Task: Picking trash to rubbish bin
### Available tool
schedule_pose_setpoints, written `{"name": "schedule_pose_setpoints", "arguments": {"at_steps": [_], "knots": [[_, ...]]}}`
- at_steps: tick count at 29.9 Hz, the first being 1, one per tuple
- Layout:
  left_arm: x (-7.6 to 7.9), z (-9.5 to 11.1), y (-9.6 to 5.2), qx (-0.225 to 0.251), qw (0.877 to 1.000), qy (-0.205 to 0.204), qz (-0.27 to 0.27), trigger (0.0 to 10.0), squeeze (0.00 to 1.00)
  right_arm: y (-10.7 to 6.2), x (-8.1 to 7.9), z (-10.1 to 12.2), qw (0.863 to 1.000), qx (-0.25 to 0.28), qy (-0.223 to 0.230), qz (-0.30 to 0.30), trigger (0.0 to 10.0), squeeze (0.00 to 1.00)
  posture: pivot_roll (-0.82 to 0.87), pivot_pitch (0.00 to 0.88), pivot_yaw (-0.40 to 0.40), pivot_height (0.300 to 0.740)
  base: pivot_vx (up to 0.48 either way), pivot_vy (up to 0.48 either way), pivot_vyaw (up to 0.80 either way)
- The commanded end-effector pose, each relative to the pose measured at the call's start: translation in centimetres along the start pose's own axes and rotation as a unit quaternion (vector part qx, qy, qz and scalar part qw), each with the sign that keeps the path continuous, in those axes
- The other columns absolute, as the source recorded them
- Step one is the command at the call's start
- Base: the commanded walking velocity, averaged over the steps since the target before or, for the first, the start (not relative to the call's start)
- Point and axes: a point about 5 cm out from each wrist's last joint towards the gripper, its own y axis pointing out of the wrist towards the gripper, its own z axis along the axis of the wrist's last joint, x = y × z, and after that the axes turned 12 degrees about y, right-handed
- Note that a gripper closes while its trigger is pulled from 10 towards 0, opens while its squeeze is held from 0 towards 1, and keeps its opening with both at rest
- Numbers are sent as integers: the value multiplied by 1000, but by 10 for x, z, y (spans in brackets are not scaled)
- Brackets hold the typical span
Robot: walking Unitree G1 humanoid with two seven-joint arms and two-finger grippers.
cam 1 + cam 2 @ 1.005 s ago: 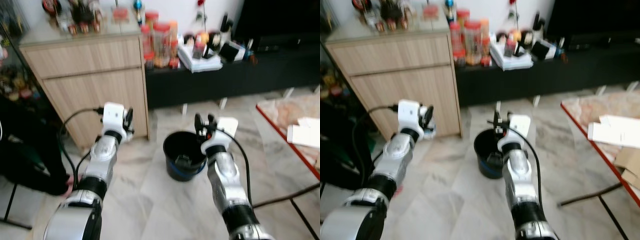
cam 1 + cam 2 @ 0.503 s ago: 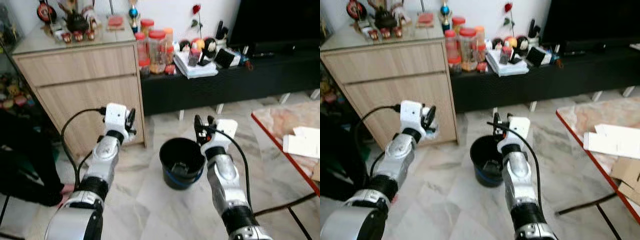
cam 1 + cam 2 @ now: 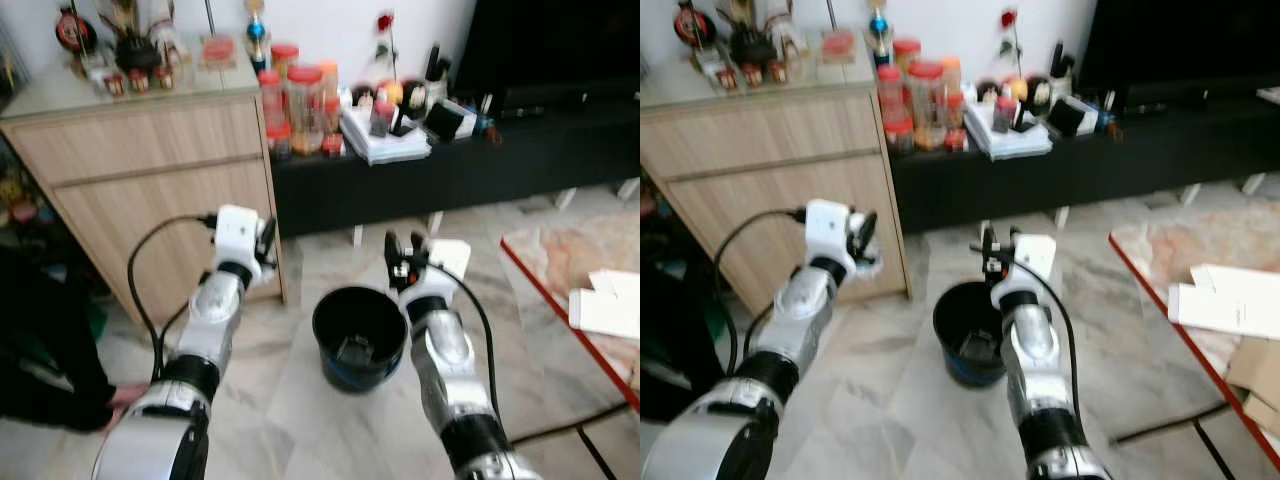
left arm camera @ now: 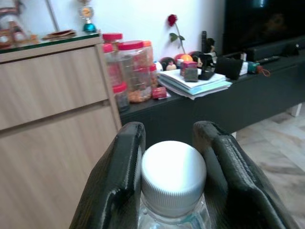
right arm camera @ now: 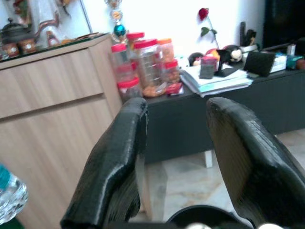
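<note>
A black rubbish bin (image 3: 322, 322) with a blue band stands on the marble floor between my two arms, with a dark item (image 3: 352, 350) lying inside. My left gripper (image 3: 262, 243) is raised to the left of the bin, in front of the wooden cabinet. It is shut on a clear plastic bottle (image 4: 173, 179) with a white cap, the fingers (image 4: 119, 176) clamping its neck. My right gripper (image 3: 403, 256) hangs open and empty over the bin's far right rim (image 5: 205, 212). The bottle's body (image 5: 9, 193) also shows in the right wrist view.
A light wooden cabinet (image 3: 150, 180) stands at the back left, beside a low black bench (image 3: 470, 160) carrying jars and books. A red-edged table (image 3: 580, 300) with papers is at the right. A person's feet rest on the floor at the left.
The camera has shifted, so the bin now sits a little lower and more central. Both arms keep the same pose, the left still holding the bottle.
</note>
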Motion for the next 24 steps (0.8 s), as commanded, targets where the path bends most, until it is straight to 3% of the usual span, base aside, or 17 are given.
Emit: {"name": "schedule_pose_setpoints", "arguments": {"at_steps": [1, 24], "knots": [[6, 10, 5, 20, 1000, -3, -10, 10000, 0, -1, 5, 2, 1000, 2, 0, -8, 10000, 0, 142, 0, 31, 740, 364, 0, 0], [10, 3, 2, 7, 1000, -2, -21, 10000, 0, -3, 4, -7, 1000, -15, -4, 1, 10000, 0, 148, 0, 28, 740, 365, 0, 0]]}}
